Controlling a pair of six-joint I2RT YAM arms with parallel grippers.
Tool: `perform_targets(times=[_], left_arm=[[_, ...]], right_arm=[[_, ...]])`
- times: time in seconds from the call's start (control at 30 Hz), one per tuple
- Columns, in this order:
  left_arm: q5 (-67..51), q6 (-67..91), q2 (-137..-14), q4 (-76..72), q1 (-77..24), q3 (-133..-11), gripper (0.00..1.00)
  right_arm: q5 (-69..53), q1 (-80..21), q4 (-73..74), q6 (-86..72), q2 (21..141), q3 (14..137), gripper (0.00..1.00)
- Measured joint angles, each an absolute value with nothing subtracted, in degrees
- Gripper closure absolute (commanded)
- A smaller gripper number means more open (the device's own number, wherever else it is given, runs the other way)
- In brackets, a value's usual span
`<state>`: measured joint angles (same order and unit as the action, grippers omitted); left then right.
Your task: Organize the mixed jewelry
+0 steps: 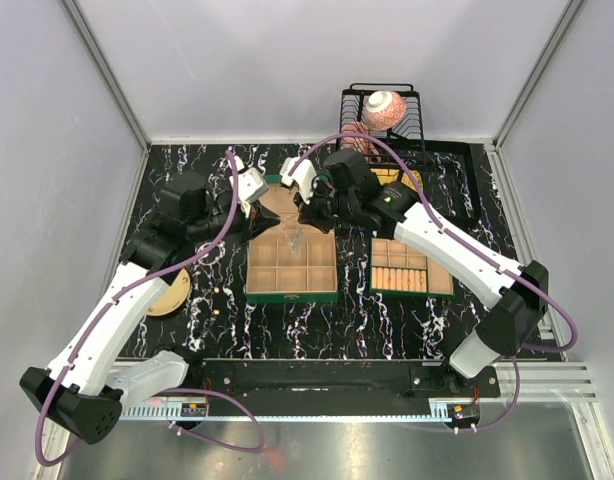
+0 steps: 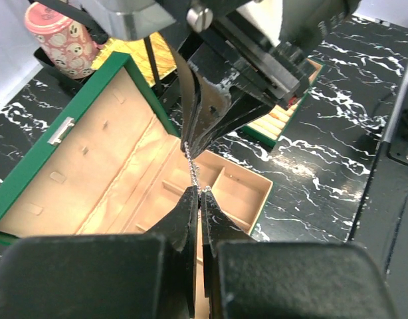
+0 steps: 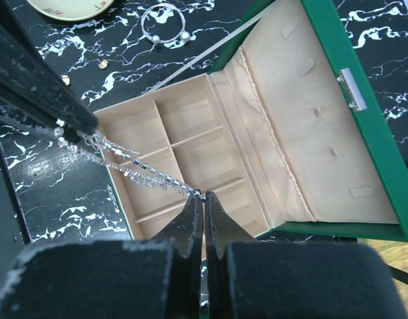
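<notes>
Surface: black, white-veined table [image 1: 387, 320] enclosed by grey panels; an open green box [image 3: 389, 166] with beige compartments is set at its middle.
Chain: a thin silvery chain [image 3: 141, 174] is stretched in the air above the box's compartments, between the two arms.
Left gripper [image 2: 197, 199]: clenched on one end of the chain.
Right gripper [image 3: 204, 198]: clenched on the other end.
Loose pieces: a wire hoop [image 3: 163, 23] and small studs [image 3: 103, 64] are seen on the table beside the box.
Step judged: the chain is being held up between both grippers, not yet laid into a compartment.
Done well: both ends should be lowered over one compartment, tension eased so the dividers are not snagged, and one end released first.
</notes>
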<state>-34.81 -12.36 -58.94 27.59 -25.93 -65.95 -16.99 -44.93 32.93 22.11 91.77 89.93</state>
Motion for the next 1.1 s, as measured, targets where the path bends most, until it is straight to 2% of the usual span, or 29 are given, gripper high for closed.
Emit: perform_targets(times=[0.63,1.1], left_arm=[[-23.14,-17.76,-66.98,19.73,-26.09,-63.64,1.0],[-18.87,-19.55,-72.2,11.68,-26.2,-63.22,1.0]], right_arm=[[-4.01,-44.84,33.17,20.45,96.2,91.5,1.0],[3.16,-44.18,31.05,18.96,100.73,94.35,1.0]])
